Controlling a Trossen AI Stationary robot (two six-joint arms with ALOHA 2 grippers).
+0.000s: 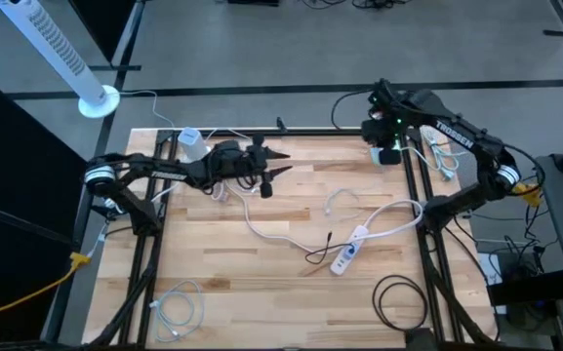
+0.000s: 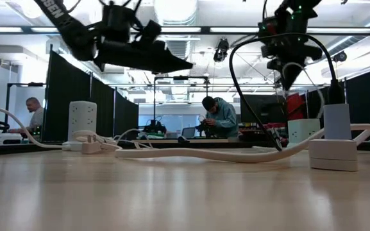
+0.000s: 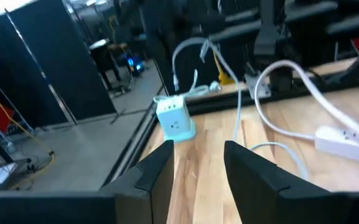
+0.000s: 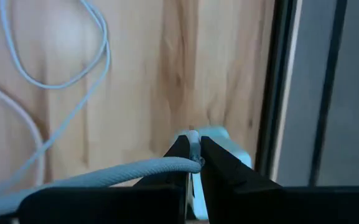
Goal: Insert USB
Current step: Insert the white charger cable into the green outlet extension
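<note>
We see the right gripper (image 4: 193,163) pinched tight on a pale cable (image 4: 92,179) directly above a light blue charger block (image 4: 219,146) at the wooden table's (image 1: 291,205) far right corner; whether the plug touches it, we cannot tell. The left gripper (image 3: 198,168), fingers parted and empty, hovers near a second charger cube (image 3: 175,119). A white power strip (image 1: 350,251) lies mid-table. Only the low view shows a person (image 2: 220,117) beyond.

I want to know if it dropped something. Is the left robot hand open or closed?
Open. The left gripper shows bare wooden table between its two dark fingers, with nothing held.
</note>
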